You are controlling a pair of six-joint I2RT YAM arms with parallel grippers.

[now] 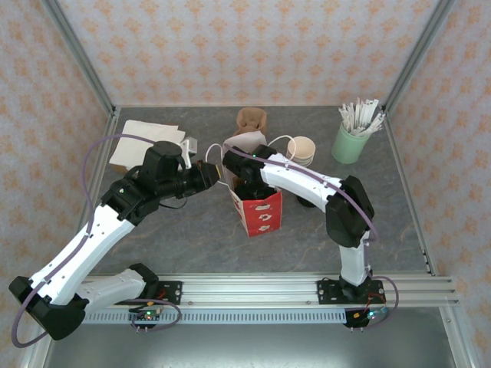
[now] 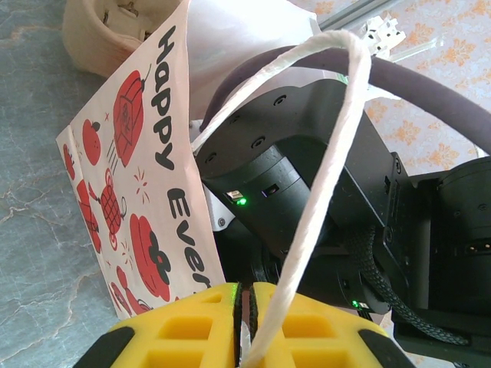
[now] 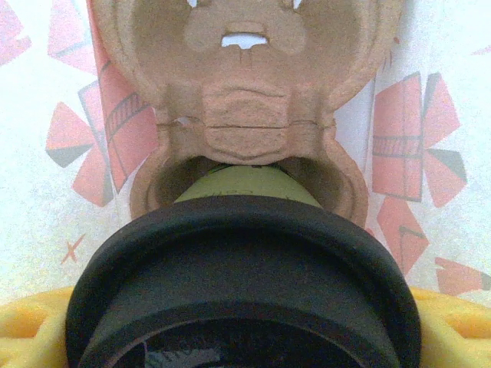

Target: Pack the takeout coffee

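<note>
A takeout coffee, a green cup under a round black lid, sits between the yellow fingers of my right gripper, which is shut on it at the lid. Its base stands in or just above one pocket of a brown pulp carrier inside the red-and-white paper bag. Seen from above, the right gripper reaches down into the bag's mouth. My left gripper is shut on the bag's white rope handle, holding it at the bag's left side.
Behind the bag lies a brown pulp piece, with stacked cream cups to its right. A mint cup of white sticks stands at the back right. White paper sheets lie at the back left.
</note>
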